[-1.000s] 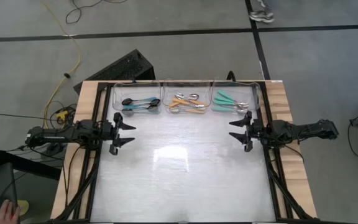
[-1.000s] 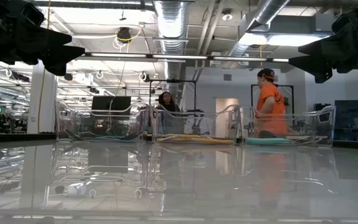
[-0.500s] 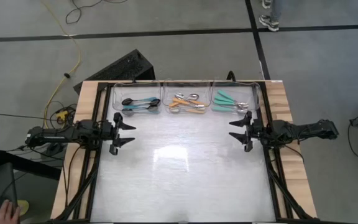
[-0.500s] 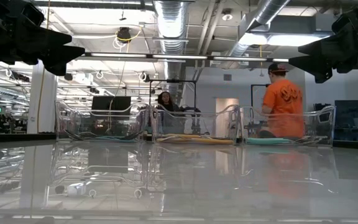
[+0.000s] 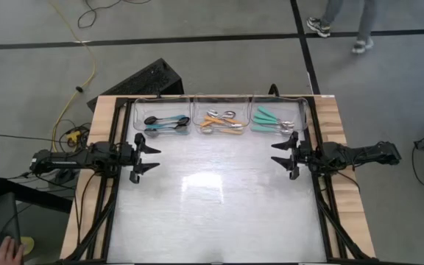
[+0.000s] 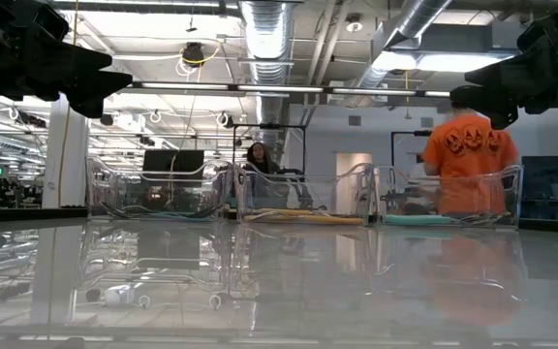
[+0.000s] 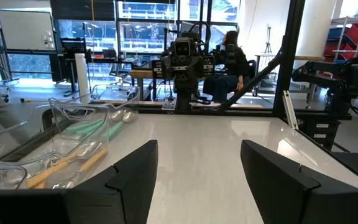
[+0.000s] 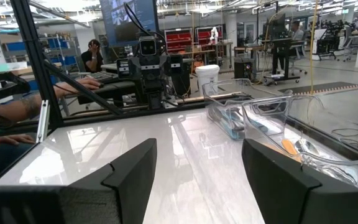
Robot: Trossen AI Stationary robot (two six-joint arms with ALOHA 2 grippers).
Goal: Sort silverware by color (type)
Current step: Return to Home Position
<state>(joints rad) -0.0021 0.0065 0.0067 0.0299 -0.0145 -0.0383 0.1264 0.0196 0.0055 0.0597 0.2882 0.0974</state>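
Clear plastic keeps the sorted types apart. In the high view three bins are lined along the upper edge of the bench [image 5: 212, 213], so each type is walled off from the others. The blue-handled spoons [image 5: 165, 123] are gathered in the left bin [image 5: 138, 118], the orange-handled spoons [image 5: 221, 122] in the centre bin [image 5: 197, 110] and the teal-handled spoons [image 5: 269, 121] in the right bin [image 5: 301, 112]. No spoon is seen loose on the bench, so the sorting is judged complete. The left pincer [image 5: 155, 159] is parked at the bench's left edge and the right pincer [image 5: 274, 153] at its right edge. Both are spread and carry nothing, which fits a resting pose well apart from the bins.

In the low view the bins are seen in a row across the middle of the frame. Both arms are held high in the upper corners. A person in an orange shirt [image 6: 468, 155] is seen beyond the bench, behind the right bin.

In the left wrist view the arm's own fingers [image 7: 135, 177] are seen wide apart, with bare bench between them and the bins at the frame's left.

In the right wrist view the fingers [image 8: 135, 171] are likewise parted over bare bench, with the bins at the frame's right.
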